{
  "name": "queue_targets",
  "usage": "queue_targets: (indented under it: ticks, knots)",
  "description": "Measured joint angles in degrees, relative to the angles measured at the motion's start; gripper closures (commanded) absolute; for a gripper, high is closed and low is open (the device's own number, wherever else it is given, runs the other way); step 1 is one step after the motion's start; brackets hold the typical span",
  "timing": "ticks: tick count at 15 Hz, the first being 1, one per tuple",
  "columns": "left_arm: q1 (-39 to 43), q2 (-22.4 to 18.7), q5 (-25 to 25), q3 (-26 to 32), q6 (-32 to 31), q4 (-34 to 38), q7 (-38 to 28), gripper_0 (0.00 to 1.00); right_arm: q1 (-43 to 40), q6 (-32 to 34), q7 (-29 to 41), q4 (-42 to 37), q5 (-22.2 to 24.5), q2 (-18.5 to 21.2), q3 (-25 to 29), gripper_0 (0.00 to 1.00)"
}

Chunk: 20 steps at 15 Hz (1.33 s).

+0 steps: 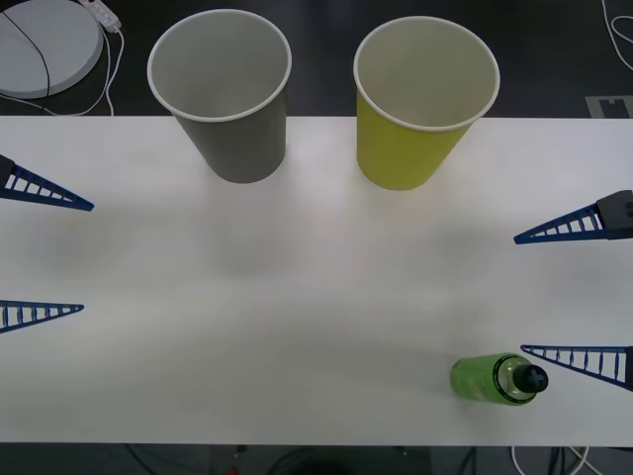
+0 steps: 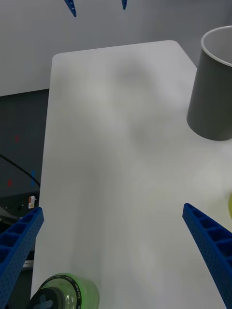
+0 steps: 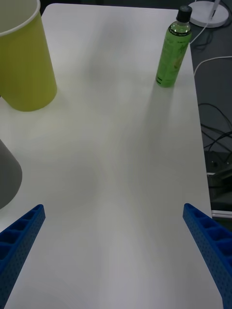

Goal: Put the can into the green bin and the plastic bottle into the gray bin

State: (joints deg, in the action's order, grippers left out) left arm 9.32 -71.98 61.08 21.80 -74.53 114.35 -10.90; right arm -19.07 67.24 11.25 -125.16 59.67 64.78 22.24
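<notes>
The gray bin (image 1: 232,129) stands upright at the table's back left, and the green bin (image 1: 410,139) stands beside it at the back right. Both show white, empty insides. The plastic bottle (image 1: 495,379), with green drink and a black cap, stands upright near the front right edge. My right gripper (image 1: 519,294) hangs open at the right edge, its nearer finger just right of the bottle (image 2: 63,292). At the left edge my left gripper (image 1: 87,257) is open and holds nothing. It faces across the table toward the bottle (image 3: 173,48). The can is out of view.
The white table (image 1: 297,297) has bare surface between the two grippers. A round white base (image 1: 45,45) with a cable lies beyond the back left corner. Cables hang past the table's front edge.
</notes>
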Motion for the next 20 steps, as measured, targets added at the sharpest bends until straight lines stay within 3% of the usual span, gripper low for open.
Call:
queue_targets:
  ticks: [6,8,11,20]
  knots:
    - [0.0,0.0,0.0,0.0,0.0,0.0,0.0,0.0,-0.41,-0.09,0.0,0.36,-0.02,-1.04,-0.31,0.0]
    - [0.0,0.0,0.0,0.0,0.0,0.0,0.0,0.0,-1.04,-0.3,-0.52,2.19,-1.31,-3.57,-0.44,0.0]
    - [0.0,0.0,0.0,0.0,0.0,0.0,0.0,0.0,-1.74,-0.43,-1.77,3.47,-4.15,-3.87,-0.46,0.0]
    - [0.0,0.0,0.0,0.0,0.0,0.0,0.0,0.0,-15.37,-4.76,-20.58,7.11,-16.03,-3.65,1.31,0.0]
